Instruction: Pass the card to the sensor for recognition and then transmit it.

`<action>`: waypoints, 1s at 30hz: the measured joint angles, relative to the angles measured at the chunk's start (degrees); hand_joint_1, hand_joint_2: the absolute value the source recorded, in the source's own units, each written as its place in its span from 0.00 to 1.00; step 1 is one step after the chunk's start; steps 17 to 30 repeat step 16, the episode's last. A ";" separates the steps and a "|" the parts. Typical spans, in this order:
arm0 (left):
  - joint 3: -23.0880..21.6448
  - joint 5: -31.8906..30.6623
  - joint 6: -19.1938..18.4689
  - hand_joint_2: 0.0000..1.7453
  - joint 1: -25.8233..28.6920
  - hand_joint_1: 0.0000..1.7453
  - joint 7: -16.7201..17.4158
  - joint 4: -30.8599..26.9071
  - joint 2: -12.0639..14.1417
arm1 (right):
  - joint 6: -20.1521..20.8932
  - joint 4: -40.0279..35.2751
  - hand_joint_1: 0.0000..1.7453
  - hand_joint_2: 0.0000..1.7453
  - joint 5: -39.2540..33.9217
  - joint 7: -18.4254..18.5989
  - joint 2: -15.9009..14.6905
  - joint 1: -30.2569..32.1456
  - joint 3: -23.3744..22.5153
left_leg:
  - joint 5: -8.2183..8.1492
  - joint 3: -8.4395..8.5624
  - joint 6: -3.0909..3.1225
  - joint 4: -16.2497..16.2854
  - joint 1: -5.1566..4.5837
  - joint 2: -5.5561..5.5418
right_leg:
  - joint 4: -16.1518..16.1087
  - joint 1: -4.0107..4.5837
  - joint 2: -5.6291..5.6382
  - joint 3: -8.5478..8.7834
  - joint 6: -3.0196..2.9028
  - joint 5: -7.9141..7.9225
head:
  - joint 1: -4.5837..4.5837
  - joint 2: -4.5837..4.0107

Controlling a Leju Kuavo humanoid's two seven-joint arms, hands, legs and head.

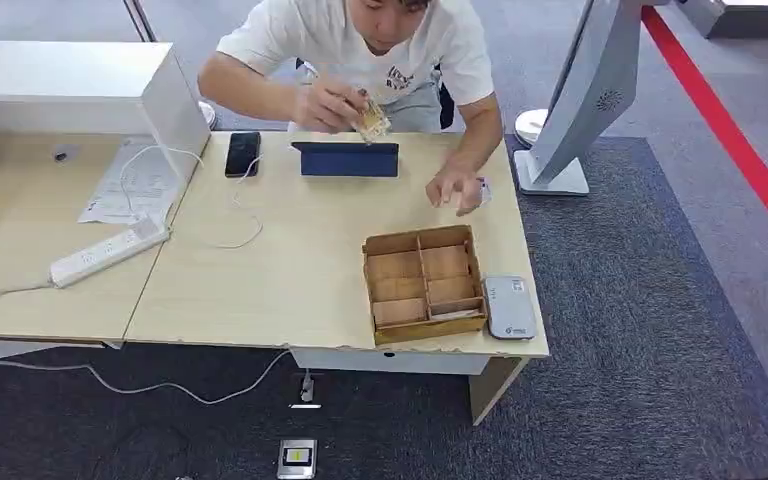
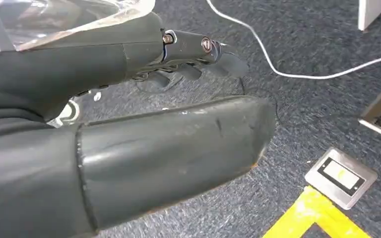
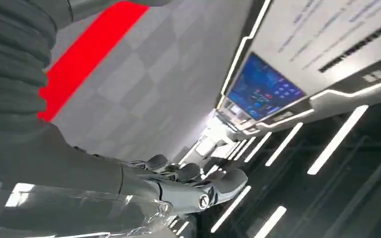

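Tan wooden tray point(image 1: 423, 283), navy tablet case point(image 1: 346, 159), grey carpet point(image 1: 660, 330) (red stripe point(image 1: 730, 130)).

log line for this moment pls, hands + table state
left hand: open, over carpet | right hand: open, holds nothing | tray and reader on table | person's hand on table

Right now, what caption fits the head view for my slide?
A person's hand rests on the table beyond the divided wooden box and grey card sensor.
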 joint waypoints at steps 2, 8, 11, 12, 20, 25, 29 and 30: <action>0.13 0.22 0.02 0.00 -0.04 0.00 0.00 0.02 -0.02 | 0.00 1.40 0.00 1.00 0.66 0.00 0.57 0.41 -1.27 | 0.00 0.01 0.00 0.00 0.00 0.00 | 0.00 0.00 0.00 -0.01 0.00 0.00 | 0.02 0.00; 0.46 1.84 -0.53 0.00 0.07 0.00 0.90 0.15 -0.02 | 0.00 10.81 0.00 1.00 7.90 0.44 1.42 3.78 -6.26 | -0.05 0.01 0.01 0.00 0.00 -0.02 | -0.01 0.00 -0.03 0.02 0.04 -0.12 | 0.00 0.00; 0.44 1.88 -1.70 0.00 0.01 0.00 1.40 0.35 0.15 | 0.00 17.37 0.00 1.00 15.10 3.32 1.68 5.33 -9.18 | -0.09 0.01 -0.01 -0.01 0.02 0.00 | 0.00 0.02 -0.03 0.03 0.02 -0.13 | 0.00 0.00; 0.44 1.88 -1.73 0.00 0.01 0.00 1.38 0.37 0.31 | 0.02 19.38 0.00 1.00 17.02 5.17 1.75 5.76 -9.77 | -0.09 0.01 -0.01 -0.02 0.01 0.00 | 0.00 0.02 -0.03 0.02 0.01 -0.14 | 0.02 0.00; 0.44 1.66 -1.62 0.00 -0.12 0.00 1.66 0.46 0.70 | 1.75 26.39 0.00 1.00 22.28 14.94 2.17 6.18 -10.41 | -0.11 0.04 -0.03 -0.02 0.02 0.05 | 0.02 0.01 -0.01 0.02 -0.03 -0.16 | 0.02 0.00; 0.44 1.66 -1.62 0.00 -0.12 0.00 1.66 0.46 0.70 | 1.75 26.39 0.00 1.00 22.28 14.94 2.17 6.18 -10.41 | -0.11 0.04 -0.03 -0.02 0.02 0.05 | 0.02 0.01 -0.01 0.02 -0.03 -0.16 | 0.02 0.00; 0.44 1.66 -1.62 0.00 -0.12 0.00 1.66 0.46 0.70 | 1.75 26.39 0.00 1.00 22.28 14.94 2.17 6.18 -10.41 | -0.11 0.04 -0.03 -0.02 0.02 0.05 | 0.02 0.01 -0.01 0.02 -0.03 -0.16 | 0.02 0.00; 0.44 1.66 -1.62 0.00 -0.12 0.00 1.66 0.46 0.70 | 1.75 26.39 0.00 1.00 22.28 14.94 2.17 6.18 -10.41 | -0.11 0.04 -0.03 -0.02 0.02 0.05 | 0.02 0.01 -0.01 0.02 -0.03 -0.16 | 0.02 0.00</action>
